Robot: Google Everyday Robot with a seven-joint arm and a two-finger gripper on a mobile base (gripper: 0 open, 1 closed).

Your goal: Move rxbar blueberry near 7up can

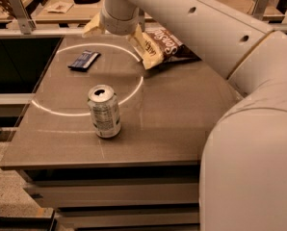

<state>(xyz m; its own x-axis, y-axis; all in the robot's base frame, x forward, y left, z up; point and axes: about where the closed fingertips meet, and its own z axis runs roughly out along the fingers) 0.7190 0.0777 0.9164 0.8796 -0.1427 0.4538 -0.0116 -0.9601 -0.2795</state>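
The rxbar blueberry [84, 60], a small flat dark blue wrapper, lies on the back left of the table. The 7up can [104, 110] stands upright nearer the front, its metal top showing. My gripper [118, 38] hangs above the back of the table, to the right of the bar and a little behind it. Its two cream fingers [143, 48] are spread apart and hold nothing. The can is well in front of the gripper.
A brown-and-tan chip bag [171, 44] lies at the back right, just beside the gripper's right finger. My white arm fills the right side of the view. The brown table [172, 124] has a light ring reflected on it. Desks with clutter stand behind.
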